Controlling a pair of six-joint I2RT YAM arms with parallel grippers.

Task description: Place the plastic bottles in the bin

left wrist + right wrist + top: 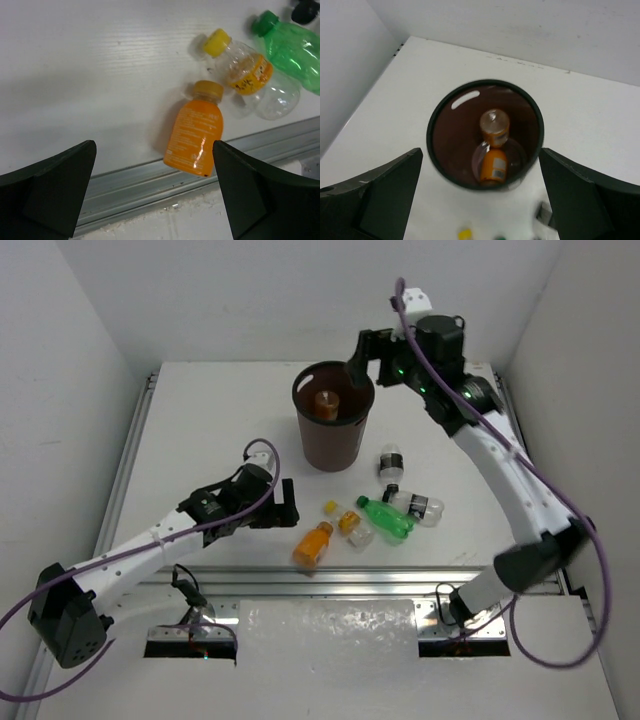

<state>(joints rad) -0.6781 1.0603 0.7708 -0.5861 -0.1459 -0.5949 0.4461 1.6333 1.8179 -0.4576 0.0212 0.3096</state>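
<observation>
The dark brown bin (331,447) stands at mid table and holds two orange bottles (495,127), one above the other (493,166). My right gripper (358,366) hovers open and empty over the bin's rim (432,136). An orange bottle (313,543) lies near the front rail. Beside it are a clear bottle with a yellow cap (346,521), a green bottle (388,516) and two clear bottles with black labels (391,462) (421,505). My left gripper (286,503) is open and empty, just left of the orange bottle (196,131).
A metal rail (150,185) runs along the table's front edge, right below the orange bottle. White walls close in the table at the left, back and right. In the left wrist view the yellow-cap bottle (241,66) and green bottle (294,46) lie at upper right.
</observation>
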